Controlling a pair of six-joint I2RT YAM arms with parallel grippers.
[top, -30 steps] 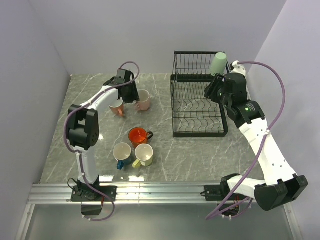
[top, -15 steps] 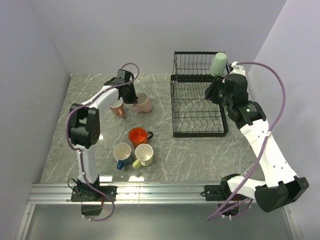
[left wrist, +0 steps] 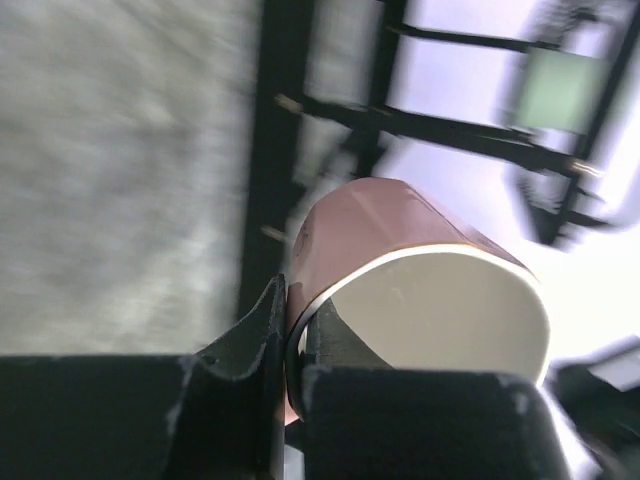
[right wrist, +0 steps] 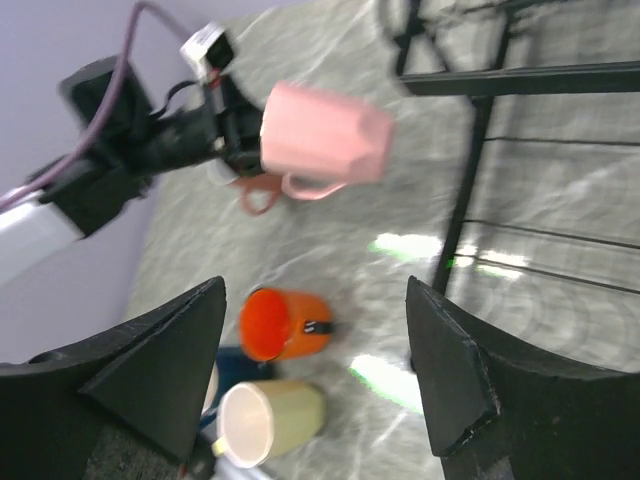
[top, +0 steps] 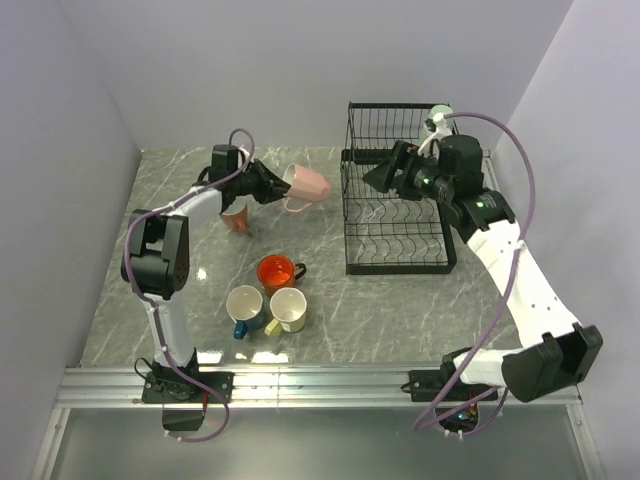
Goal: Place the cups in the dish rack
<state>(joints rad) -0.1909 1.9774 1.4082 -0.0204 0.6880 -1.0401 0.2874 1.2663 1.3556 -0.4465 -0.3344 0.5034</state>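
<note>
My left gripper (top: 274,186) is shut on the rim of a pink mug (top: 306,183), held in the air on its side, left of the black dish rack (top: 398,262). In the left wrist view one finger (left wrist: 262,320) is outside the rim and one inside the mug (left wrist: 400,225). My right gripper (top: 378,174) is open and empty over the rack, facing left. The pale green mug (top: 441,113) sits at the upper basket's right end, mostly hidden. The second pink mug (top: 234,213), orange mug (top: 275,271), blue mug (top: 243,305) and yellow mug (top: 289,309) stand on the table.
The right wrist view shows the held pink mug (right wrist: 325,140), the orange mug (right wrist: 280,322) and the yellow mug (right wrist: 265,420) below it, with the rack's posts (right wrist: 478,140) on the right. Walls close in the table on the left, back and right.
My left gripper has lifted the pink mug off the table and tipped it sideways toward the rack. My right gripper has swung left from beside the green mug to over the rack.
</note>
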